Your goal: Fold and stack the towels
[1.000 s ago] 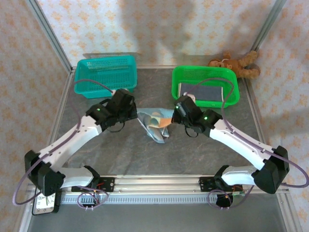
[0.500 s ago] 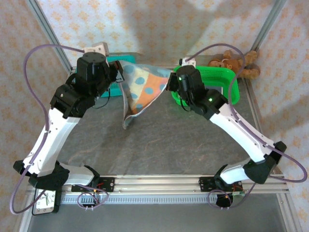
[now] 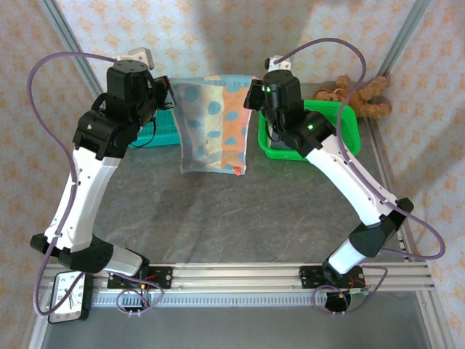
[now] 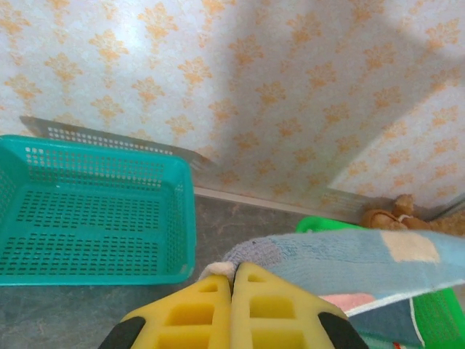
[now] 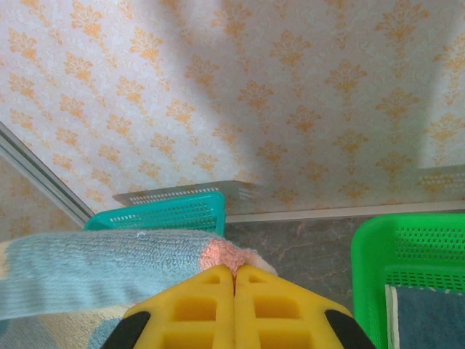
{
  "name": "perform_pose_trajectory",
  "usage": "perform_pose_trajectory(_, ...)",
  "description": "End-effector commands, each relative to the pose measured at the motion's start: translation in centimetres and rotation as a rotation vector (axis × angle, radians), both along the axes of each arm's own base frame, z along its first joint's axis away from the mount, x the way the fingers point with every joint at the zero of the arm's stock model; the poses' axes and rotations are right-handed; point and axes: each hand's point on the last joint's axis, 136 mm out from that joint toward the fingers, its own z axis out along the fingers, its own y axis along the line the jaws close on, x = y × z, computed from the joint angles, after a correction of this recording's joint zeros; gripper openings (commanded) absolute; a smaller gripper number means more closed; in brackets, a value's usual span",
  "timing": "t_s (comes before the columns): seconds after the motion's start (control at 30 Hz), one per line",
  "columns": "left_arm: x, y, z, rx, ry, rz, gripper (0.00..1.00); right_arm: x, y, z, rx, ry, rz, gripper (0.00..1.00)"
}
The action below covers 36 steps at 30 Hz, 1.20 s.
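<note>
A towel (image 3: 214,123), light blue with blue dots and an orange stripe, hangs spread flat above the table's back half. My left gripper (image 3: 173,94) is shut on its upper left corner and my right gripper (image 3: 252,93) is shut on its upper right corner. In the left wrist view the yellow fingertips (image 4: 234,270) pinch the towel's edge (image 4: 349,258). The right wrist view shows the right gripper (image 5: 235,273) pinching a pink corner of the towel (image 5: 102,265). A dark blue folded towel (image 5: 429,316) lies in the green basket (image 3: 341,123).
A teal basket (image 3: 163,127) stands at the back left, partly behind the left arm. A brown teddy bear (image 3: 356,94) lies in the back right corner. The grey tabletop (image 3: 232,218) lies under the hanging towel. A phone showing a clock (image 3: 65,294) lies at the near left.
Both arms rose and moved toward the back. The towel went from hanging bunched to hanging stretched between the two grippers.
</note>
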Motion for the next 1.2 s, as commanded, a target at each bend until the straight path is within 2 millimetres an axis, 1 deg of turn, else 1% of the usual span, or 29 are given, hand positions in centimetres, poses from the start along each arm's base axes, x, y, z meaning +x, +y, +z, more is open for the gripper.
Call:
perform_pose_trajectory(0.0, -1.6, 0.1, 1.2, -0.015, -0.023, -0.037, 0.0, -0.9, -0.4, 2.4, 0.031, -0.045, 0.02, 0.0)
perform_pose_trajectory(0.1, -2.8, -0.1, 1.2, -0.061, -0.023, -0.064, 0.0, -2.4, -0.8, 3.3, 0.066, -0.057, 0.057, 0.0)
perform_pose_trajectory(0.27, -6.0, -0.2, 2.0, -0.155, -0.053, -0.11, 0.0, -5.7, -1.8, 4.4, 0.119, -0.068, 0.121, 0.0)
perform_pose_trajectory(0.37, -8.2, 0.0, 2.9, -0.198, -0.079, -0.136, 0.0, -8.3, -2.3, 5.1, 0.13, -0.074, 0.162, 0.0)
perform_pose_trajectory(0.43, -9.8, 0.2, 3.5, -0.219, -0.094, -0.153, 0.0, -10.3, -2.1, 5.6, 0.123, -0.087, 0.194, 0.0)
perform_pose_trajectory(0.53, -11.8, 0.4, 4.1, -0.257, -0.096, -0.165, 0.0, -12.6, -2.0, 6.2, 0.11, -0.087, 0.226, 0.0)
perform_pose_trajectory(0.63, -13.1, 1.0, 3.7, -0.261, -0.081, -0.154, 0.0, -13.4, -2.2, 5.6, 0.122, -0.043, 0.222, 0.0)
perform_pose_trajectory(0.7, -13.5, 1.3, 3.2, -0.261, -0.061, -0.14, 0.0, -13.4, -2.3, 4.8, 0.127, -0.005, 0.214, 0.0)
perform_pose_trajectory(0.77, -13.3, 1.6, 2.0, -0.242, -0.02, -0.115, 0.0, -13.0, -2.8, 4.1, 0.126, 0.017, 0.169, 0.0)
perform_pose_trajectory(0.87, -11.6, 2.1, -0.8, -0.164, 0.07, -0.055, 0.0, -11.4, -3.5, 2.7, 0.094, 0.063, 0.085, 0.0)
perform_pose_trajectory(0.97, -8.7, 1.1, -3.9, -0.118, 0.172, -0.058, 0.0, -8.5, -3.4, 0.3, 0.117, 0.168, 0.065, 0.0)
perform_pose_trajectory(1.03, -6.3, 0.6, -6.2, -0.075, 0.245, -0.081, 0.0, -6.2, -2.7, -1.8, 0.114, 0.232, 0.067, 0.0)
perform_pose_trajectory(1.13, -2.7, 0.5, -9.1, -0.036, 0.31, -0.083, 0.0, -3.0, -1.8, -4.8, 0.098, 0.302, 0.054, 0.0)
perform_pose_trajectory(1.17, -1.3, 0.5, -10.2, -0.03, 0.332, -0.088, 0.0, -1.7, -1.6, -6.1, 0.094, 0.332, 0.05, 0.0)
